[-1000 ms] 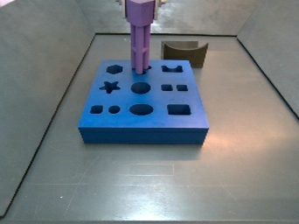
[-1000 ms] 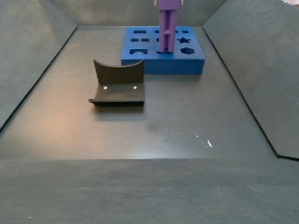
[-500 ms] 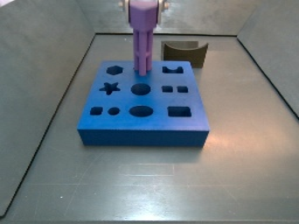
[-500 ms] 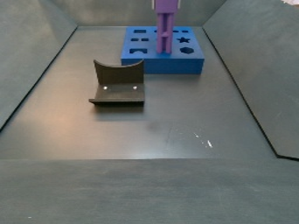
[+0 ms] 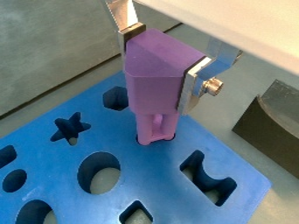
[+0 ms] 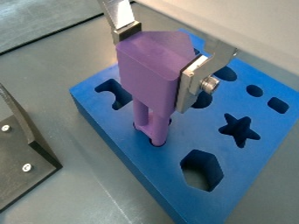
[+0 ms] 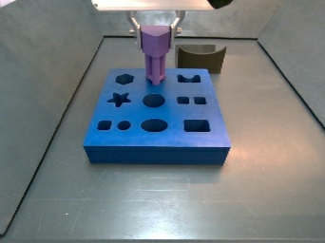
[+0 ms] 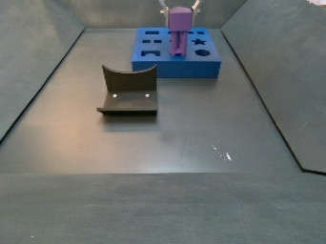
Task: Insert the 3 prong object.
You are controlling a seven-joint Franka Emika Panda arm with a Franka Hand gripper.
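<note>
The light-purple 3 prong object point(image 7: 154, 55) stands upright in my gripper point(image 7: 156, 27), above the back middle of the blue block point(image 7: 159, 147). The gripper is shut on its thick upper part, with silver fingers point(image 5: 121, 19) on both sides. Its slim ridged lower end point(image 5: 155, 131) reaches down into a hole in the block's back row, between the hexagon hole point(image 7: 124, 76) and the notched hole point(image 7: 188, 77). Both wrist views show the peg point(image 6: 152, 79) clamped between the fingers point(image 6: 193, 83). In a side view the peg point(image 8: 181, 21) rises from the block point(image 8: 192, 69).
A dark brown block with a curved notch point(image 7: 200, 59) lies on the floor behind the blue block; it also shows in a side view point(image 8: 128, 91) and in both wrist views point(image 5: 271, 118) point(image 6: 21, 162). Grey walls enclose the floor. Star, round and square holes cover the block's top.
The gripper has come down with the peg. The peg's lower end now sits lower in the back-row hole, and the gripper's body shows at the top of the side view.
</note>
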